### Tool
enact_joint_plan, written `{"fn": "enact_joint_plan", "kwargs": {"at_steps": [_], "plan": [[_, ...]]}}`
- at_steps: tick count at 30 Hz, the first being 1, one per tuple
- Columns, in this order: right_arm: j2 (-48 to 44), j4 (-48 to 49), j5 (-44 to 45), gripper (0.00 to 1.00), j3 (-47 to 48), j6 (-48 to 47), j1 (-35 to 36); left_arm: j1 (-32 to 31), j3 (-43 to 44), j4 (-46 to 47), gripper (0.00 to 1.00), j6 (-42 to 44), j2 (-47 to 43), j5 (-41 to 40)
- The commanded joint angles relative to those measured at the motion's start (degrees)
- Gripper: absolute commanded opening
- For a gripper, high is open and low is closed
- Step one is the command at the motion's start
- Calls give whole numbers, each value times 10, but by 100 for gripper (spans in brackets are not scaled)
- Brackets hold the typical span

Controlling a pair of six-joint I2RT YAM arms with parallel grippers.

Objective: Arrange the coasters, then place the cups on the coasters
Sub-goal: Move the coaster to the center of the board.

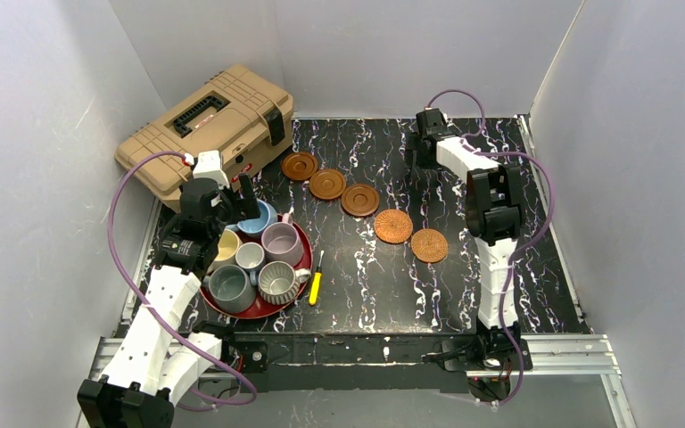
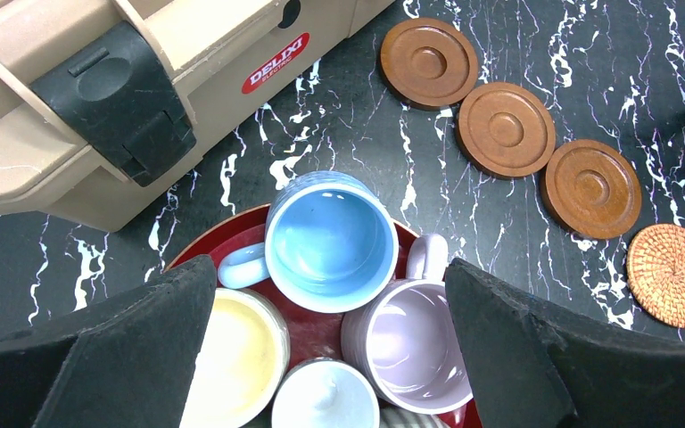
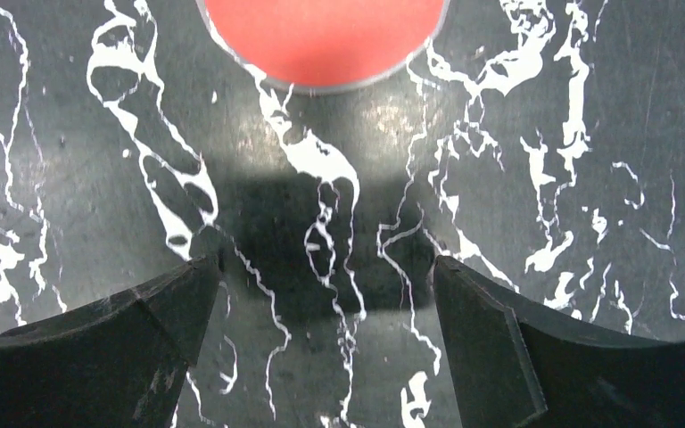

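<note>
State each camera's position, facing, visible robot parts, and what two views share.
Top external: overhead, near side, facing down at the table; left arm, right arm show.
Left wrist: above the light blue mug, facing down; open left end effector shows.
Right wrist: near the red coaster, facing down; open right end effector shows.
Shared: top and left wrist show wooden coasters.

Six mugs [image 1: 282,242] crowd a red tray [image 1: 263,310] at the near left; three wooden coasters [image 1: 327,185] and two woven coasters [image 1: 393,226] run diagonally across the table [image 1: 366,294]; a yellow screwdriver [image 1: 316,287] lies just right of the tray; a tan toolbox [image 1: 203,125] sits far left.
</note>
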Motion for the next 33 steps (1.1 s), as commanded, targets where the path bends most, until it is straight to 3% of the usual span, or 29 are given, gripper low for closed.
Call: {"fn": "enact_joint_plan", "kwargs": {"at_steps": [1,12,33], "plan": [[33,29,7,98,39,3,-10,3,16,-7,99,6,-6,-8],[113,22,-26,98,112,31,-27,3,16,-7,99,5,-5,-9],[220,-71,13,98,243,-6,-27,3,17,-6,99,1,-3,0]]}}
